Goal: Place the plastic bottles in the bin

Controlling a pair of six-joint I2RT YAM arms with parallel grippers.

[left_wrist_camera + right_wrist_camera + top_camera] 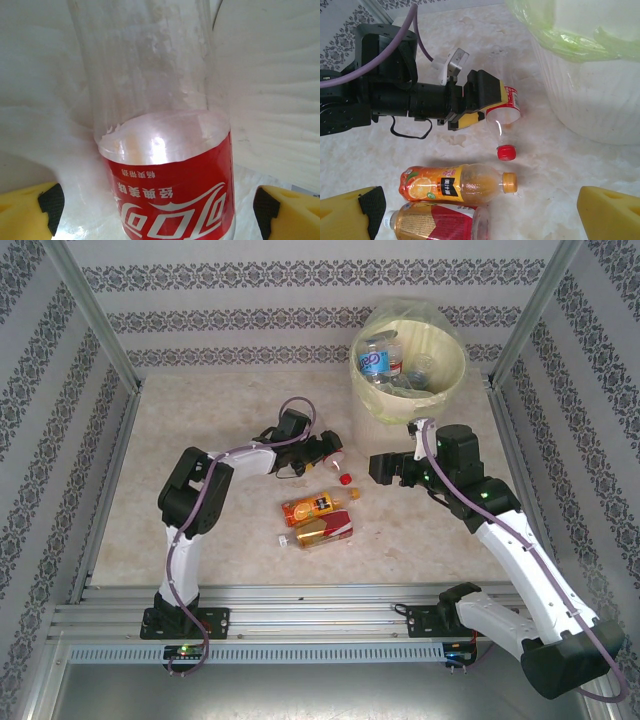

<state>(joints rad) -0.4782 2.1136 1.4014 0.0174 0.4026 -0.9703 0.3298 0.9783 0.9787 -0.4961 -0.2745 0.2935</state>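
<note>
A clear cola bottle (165, 190) with a red label and red cap (506, 151) lies on the table just left of the bin (455, 370), a pale yellow bucket lined with a clear bag. My left gripper (330, 452) is open and straddles this bottle's body, with a gap on each side of the label. An orange juice bottle (455, 185) with an orange cap and a bottle with a red and gold label (430, 225) lie side by side nearer the front. My right gripper (385, 468) hangs open and holds nothing, right of the cola bottle and above the table. Several bottles (378, 358) lie inside the bin.
Patterned walls and metal posts enclose the table on three sides. The bin's wall (590, 85) stands close to the right of the cola bottle. The left arm's purple cable (290, 405) loops above its wrist. Bare marble surface stretches left and front.
</note>
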